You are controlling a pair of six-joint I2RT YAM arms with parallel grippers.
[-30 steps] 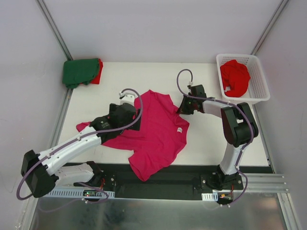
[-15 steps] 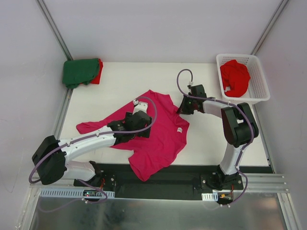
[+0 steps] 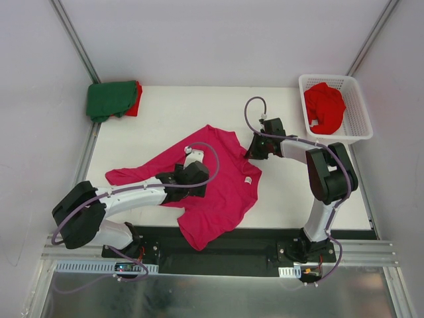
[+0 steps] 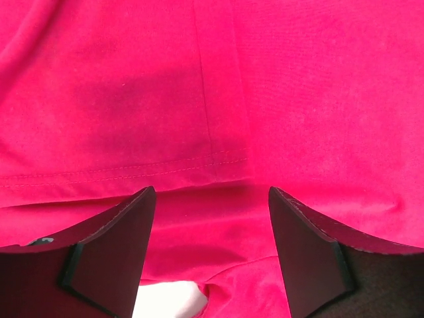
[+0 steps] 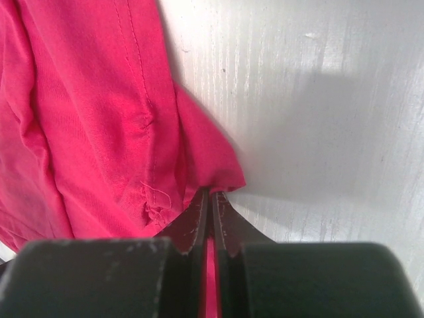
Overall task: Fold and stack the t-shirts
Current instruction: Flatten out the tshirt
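A magenta-pink t-shirt [image 3: 222,182] lies spread and rumpled in the middle of the table. My left gripper [image 3: 199,177] hovers low over its middle, jaws open and empty, with cloth and a hem seam [image 4: 132,171] between the fingers. My right gripper [image 3: 252,151] is shut on the shirt's shoulder near the collar, pinching a fold of cloth just above the table. A dark green t-shirt [image 3: 109,99] lies folded on a red one [image 3: 136,103] at the far left corner. Another red t-shirt [image 3: 324,106] lies crumpled in the basket.
The white lattice basket [image 3: 358,129] stands at the far right corner. Metal frame rails run along the left and right table edges. Bare white table [image 5: 318,99] shows to the right of the pinched shoulder.
My left gripper has moved right and toward the near edge, from the shirt's left part to its middle. The left sleeve now lies stretched out flat. The right arm has not moved.
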